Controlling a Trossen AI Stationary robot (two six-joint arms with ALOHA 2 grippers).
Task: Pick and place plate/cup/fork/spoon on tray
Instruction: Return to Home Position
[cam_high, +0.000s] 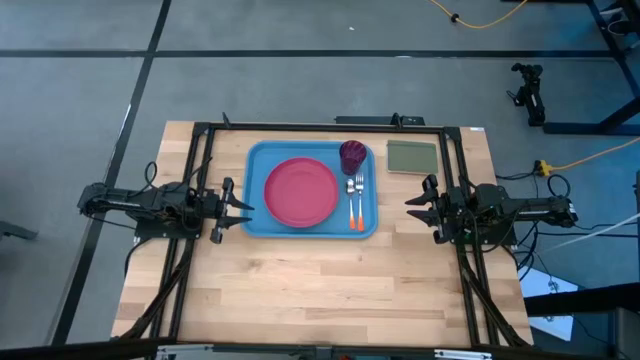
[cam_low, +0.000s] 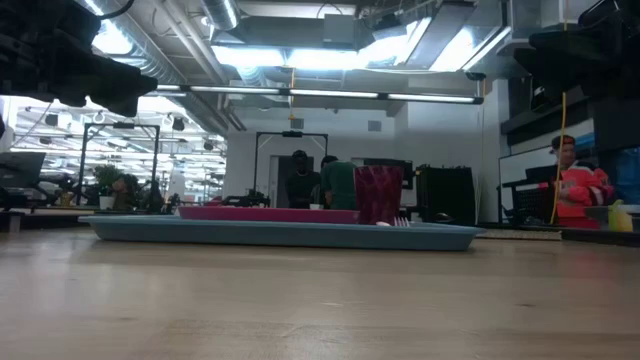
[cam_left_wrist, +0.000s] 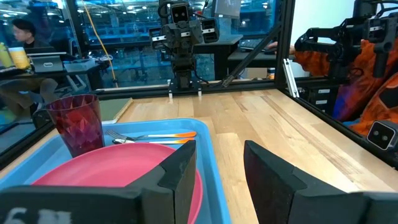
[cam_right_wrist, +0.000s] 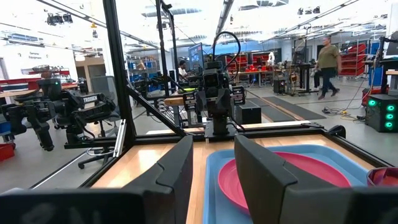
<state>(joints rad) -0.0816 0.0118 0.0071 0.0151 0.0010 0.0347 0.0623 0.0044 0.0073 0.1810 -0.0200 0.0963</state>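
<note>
The light-blue tray (cam_high: 257, 222) lies at the table's far middle. The pink-red plate (cam_high: 300, 191) lies flat in its left part. The dark magenta cup (cam_high: 352, 156) stands upright in the tray's far right corner. The fork (cam_high: 350, 199) and the spoon (cam_high: 359, 201) lie side by side right of the plate, orange handles toward the near edge. My left gripper (cam_high: 245, 207) is open and empty just left of the tray. My right gripper (cam_high: 412, 201) is open and empty right of the tray.
An olive-green square pad (cam_high: 411, 157) lies right of the tray at the far edge. A black frame (cam_high: 300, 127) runs along the table's far edge and sides. Bare wood (cam_high: 320, 290) spans the near half. People show in the room beyond the table.
</note>
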